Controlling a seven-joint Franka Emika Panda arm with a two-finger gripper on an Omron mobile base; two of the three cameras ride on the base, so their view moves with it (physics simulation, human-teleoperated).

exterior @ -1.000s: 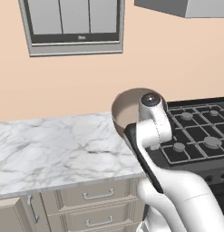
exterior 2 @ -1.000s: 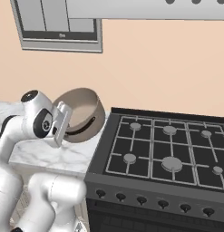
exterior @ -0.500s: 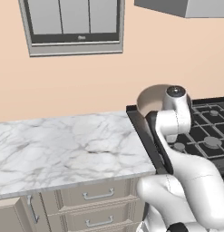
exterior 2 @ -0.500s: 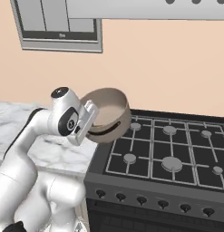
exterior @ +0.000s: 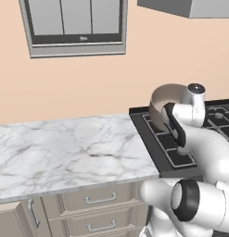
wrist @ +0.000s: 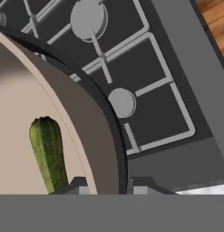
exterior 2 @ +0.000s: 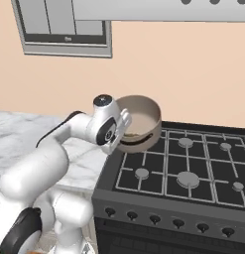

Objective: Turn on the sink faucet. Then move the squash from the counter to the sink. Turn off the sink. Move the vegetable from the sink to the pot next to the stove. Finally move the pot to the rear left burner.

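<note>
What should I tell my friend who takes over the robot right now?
Gripper: shut on the pot's rim, holding the pot up in the air.
Pot: above the left edge of the stove, not set down on any burner.
Squash: lying inside the pot, so that step is done.
Counter: to the left of the stove; the pot is off it.
Left to do: carry the pot on to the rear left burner, lower it onto the grate, then open the gripper and back away.
</note>
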